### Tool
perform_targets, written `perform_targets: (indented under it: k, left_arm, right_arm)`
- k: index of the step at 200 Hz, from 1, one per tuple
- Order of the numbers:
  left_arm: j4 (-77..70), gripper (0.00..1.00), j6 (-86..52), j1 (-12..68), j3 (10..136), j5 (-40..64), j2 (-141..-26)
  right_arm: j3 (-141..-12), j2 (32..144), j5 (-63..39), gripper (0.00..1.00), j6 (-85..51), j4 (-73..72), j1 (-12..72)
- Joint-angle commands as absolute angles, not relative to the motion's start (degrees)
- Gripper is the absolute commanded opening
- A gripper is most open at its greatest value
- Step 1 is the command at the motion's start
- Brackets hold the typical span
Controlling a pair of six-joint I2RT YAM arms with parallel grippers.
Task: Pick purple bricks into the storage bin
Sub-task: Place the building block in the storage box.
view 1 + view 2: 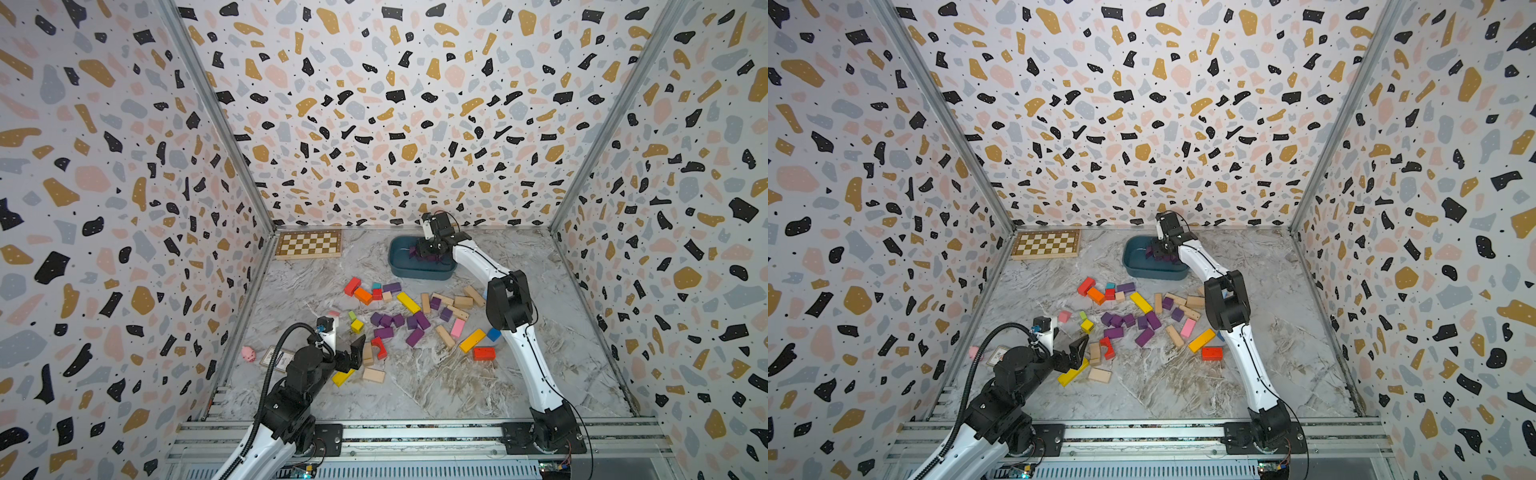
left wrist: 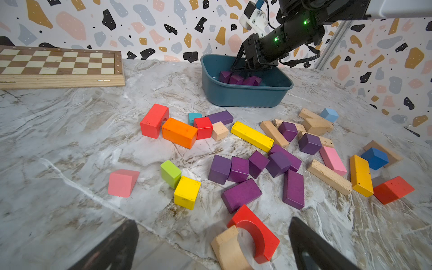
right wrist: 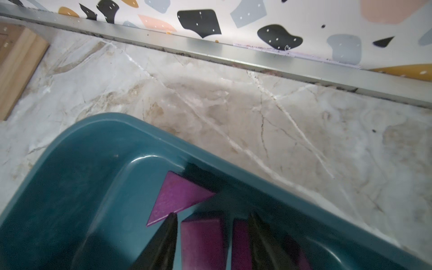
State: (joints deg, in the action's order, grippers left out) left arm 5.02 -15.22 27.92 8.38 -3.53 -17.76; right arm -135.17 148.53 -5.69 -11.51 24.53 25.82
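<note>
While a few purple bricks [image 2: 236,79] already lie in the storage bin [image 2: 243,95], about ten wait loose on the marble table [image 2: 70,145]; the right gripper [image 3: 214,215] straddles one inside, grip unclear; the left gripper [image 2: 214,222] gapes empty.

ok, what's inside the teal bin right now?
Several purple bricks lie in the storage bin, with the right gripper down among them. Exact count unclear: the gripper covers some.

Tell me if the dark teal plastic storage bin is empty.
No. Several dark-purple wooden bricks lie inside the dark teal plastic storage bin, plain in the left wrist view.
</note>
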Motion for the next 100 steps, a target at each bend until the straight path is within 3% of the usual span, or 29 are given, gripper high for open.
perform_targets:
  k: [1,41,100]
  left_arm:
    - [2.7,0.99,-14.9,28.0,8.7,-3.6,-17.8]
    - [2.7,0.99,-14.8,28.0,8.8,-3.5,-17.8]
    - [2.5,0.99,-14.7,28.0,8.7,-3.2,-18.0]
  right_arm:
    - [-137.9,140.5,-5.2,0.55,-9.9,24.8,25.7]
    - [-134.1,134.1,-5.3,0.64,-6.7,27.3,25.8]
    - [-105.7,112.0,-3.6,0.83,-2.6,22.5,28.1]
